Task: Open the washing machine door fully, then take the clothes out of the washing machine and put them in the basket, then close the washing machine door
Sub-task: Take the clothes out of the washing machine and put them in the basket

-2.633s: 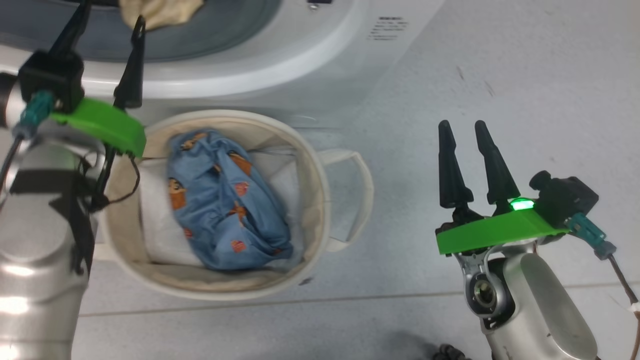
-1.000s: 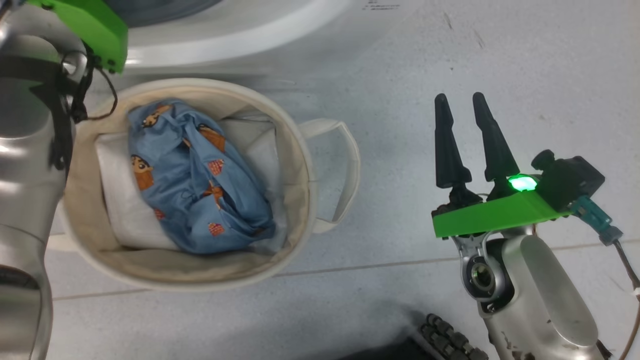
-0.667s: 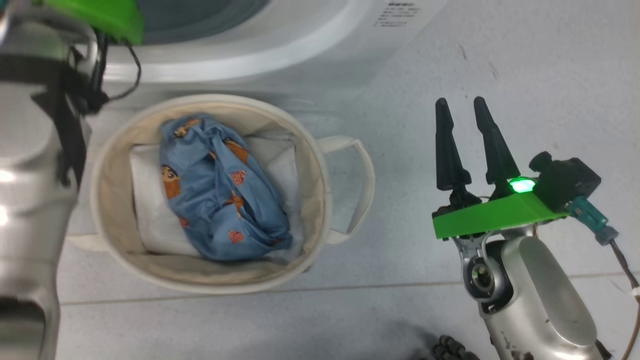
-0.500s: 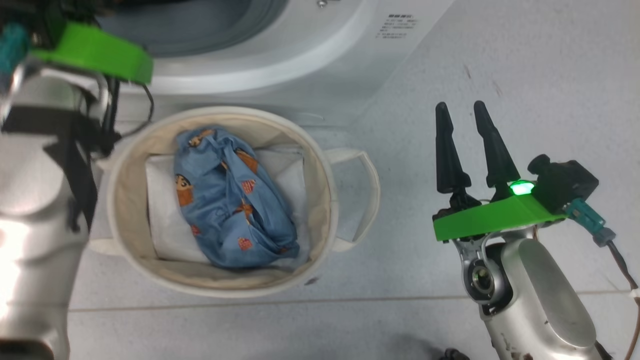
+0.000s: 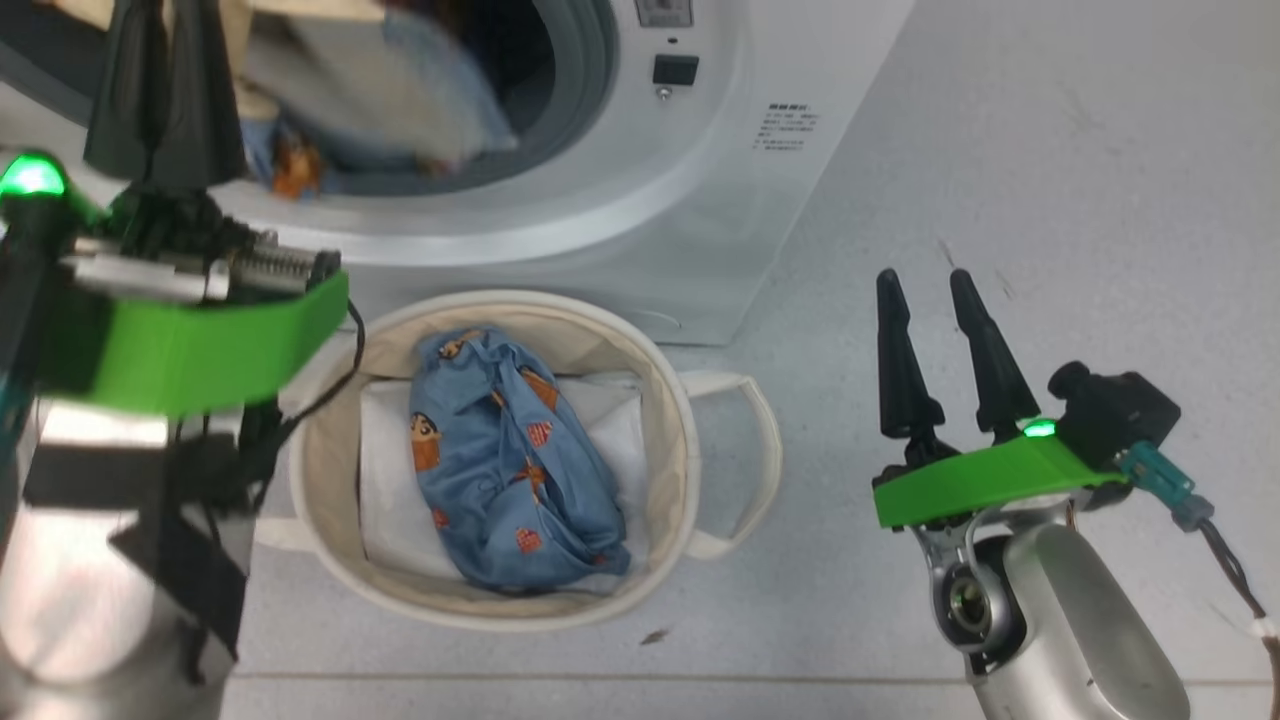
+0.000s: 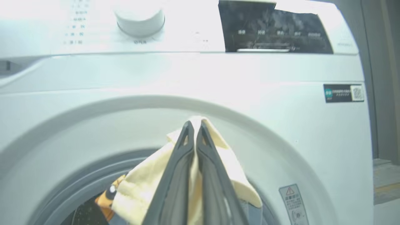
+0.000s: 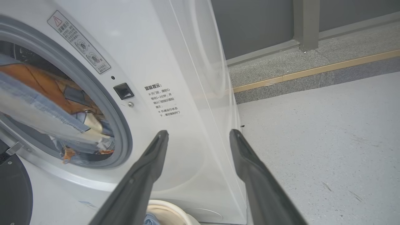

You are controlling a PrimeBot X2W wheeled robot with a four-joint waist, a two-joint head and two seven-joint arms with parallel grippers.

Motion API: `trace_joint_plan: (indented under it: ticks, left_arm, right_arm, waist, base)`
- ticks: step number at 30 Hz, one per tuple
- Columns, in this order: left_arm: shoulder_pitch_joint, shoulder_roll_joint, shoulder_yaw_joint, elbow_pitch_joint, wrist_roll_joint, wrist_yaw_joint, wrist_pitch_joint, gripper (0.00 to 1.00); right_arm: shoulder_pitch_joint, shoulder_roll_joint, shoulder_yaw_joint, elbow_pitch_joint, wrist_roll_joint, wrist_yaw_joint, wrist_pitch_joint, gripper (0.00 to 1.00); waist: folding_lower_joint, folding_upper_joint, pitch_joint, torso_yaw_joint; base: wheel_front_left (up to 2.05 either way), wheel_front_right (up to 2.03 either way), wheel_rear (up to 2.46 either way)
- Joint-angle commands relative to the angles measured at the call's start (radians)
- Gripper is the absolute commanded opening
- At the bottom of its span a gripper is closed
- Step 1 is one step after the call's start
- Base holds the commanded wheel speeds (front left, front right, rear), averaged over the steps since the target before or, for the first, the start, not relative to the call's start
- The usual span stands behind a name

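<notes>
The white washing machine [image 5: 640, 190] stands with its drum mouth uncovered, and the black rim of the washing machine door [image 7: 14, 190] shows swung aside at the left. My left gripper [image 5: 170, 30] [image 6: 194, 125] is shut on a beige-cream piece [image 6: 218, 156] of the clothes, held up in front of the drum mouth. More of the same piece, orange and blue, hangs at the drum mouth. Below it, the cream basket [image 5: 500, 298] holds a light blue printed garment [image 5: 510, 470]. My right gripper [image 5: 922, 280] [image 7: 199, 132] hangs open and empty over the floor, right of the basket.
A flat white folded sheet [image 5: 395, 490] lines the basket under the blue garment. Grey floor [image 5: 1050, 150] stretches to the right of the machine. A raised grey kerb with a yellow strip [image 7: 312, 70] runs behind it.
My left gripper, open at the drum mouth before, has shut on the beige-cream piece and drawn it out and up. The head camera has shifted. The right arm has stayed put.
</notes>
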State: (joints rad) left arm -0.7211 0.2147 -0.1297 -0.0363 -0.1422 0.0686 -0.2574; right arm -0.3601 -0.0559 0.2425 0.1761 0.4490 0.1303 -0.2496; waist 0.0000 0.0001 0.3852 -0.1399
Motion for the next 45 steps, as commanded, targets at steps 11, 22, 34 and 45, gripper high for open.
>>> trace_joint_plan:
  ticks: [11,22,34,45]
  left_arm:
    - [0.099,-0.085,0.099,-0.427,0.062,-0.061,-0.004,0.00]
    - [0.150,-0.127,0.093,-0.544,0.091,-0.101,-0.004,0.00]
    - [0.137,-0.148,0.097,-0.628,0.095,-0.118,-0.004,0.00]
    - [0.166,-0.158,0.095,-0.592,0.090,-0.130,-0.004,0.00]
  right_arm:
    - [0.044,0.006,0.019,-0.006,-0.008,0.000,-0.012,1.00]
    - [0.055,0.006,0.022,0.003,-0.001,0.000,-0.012,1.00]
    - [0.054,0.006,0.024,0.010,-0.003,0.000,-0.012,1.00]
    - [0.059,0.006,0.029,0.017,-0.008,0.000,-0.012,1.00]
  waist:
    - [0.0000,-0.0001,-0.087,0.034]
    - [0.0000,-0.0001,-0.112,0.039]
    - [0.0000,-0.0001,-0.115,0.052]
    - [0.0000,-0.0001,-0.113,0.064]
  base:
    - [0.00,0.00,0.00]
    - [0.00,0.00,0.00]
    - [0.00,0.00,0.00]
    - [0.00,0.00,0.00]
